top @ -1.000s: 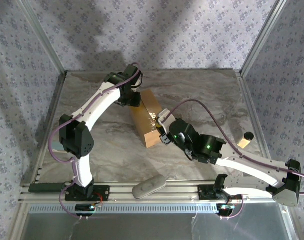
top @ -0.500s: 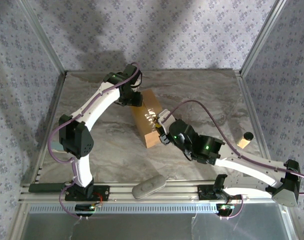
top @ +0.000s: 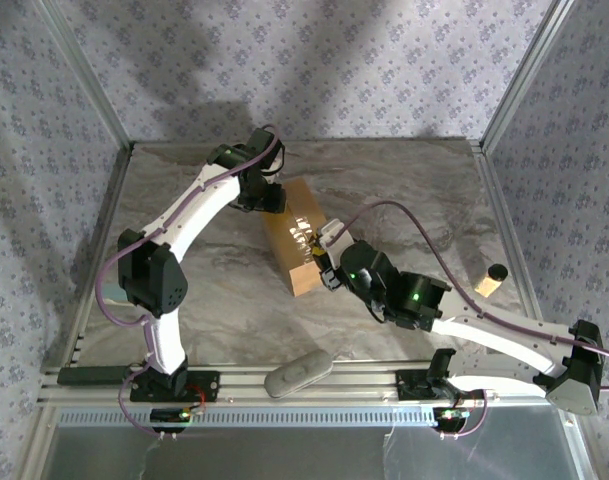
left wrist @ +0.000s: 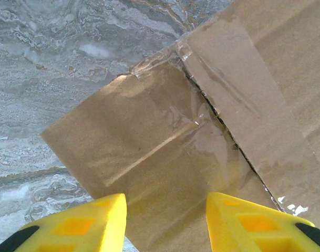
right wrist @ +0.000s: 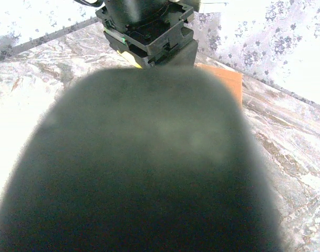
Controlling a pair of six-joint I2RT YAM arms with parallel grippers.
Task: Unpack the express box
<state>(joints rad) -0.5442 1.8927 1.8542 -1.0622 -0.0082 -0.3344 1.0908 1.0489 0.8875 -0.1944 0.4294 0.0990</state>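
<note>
The express box (top: 297,243) is a brown cardboard carton lying slantwise mid-table, its flaps down and clear tape (left wrist: 202,123) along the seam. My left gripper (top: 273,203) hovers at the box's far end. Its yellow fingers (left wrist: 96,223) stand open over the cardboard with nothing between them. My right gripper (top: 325,266) is at the box's near right side, shut on a dark tool whose pale tip (top: 331,230) rests over the taped top. That tool (right wrist: 144,168) is a dark blur that hides the right fingers. An orange corner of the box (right wrist: 225,79) peeks past it.
A grey oblong object (top: 297,373) lies on the front rail. A small tan cylinder with a black cap (top: 491,279) stands near the right edge. Metal frame posts and patterned walls close in the marble table (top: 414,190). The left arm's black wrist (right wrist: 149,31) sits beyond the blur.
My left gripper's fingers have spread a little wider over the box's far end. The right gripper and its tool have stayed in place. The box has stayed put.
</note>
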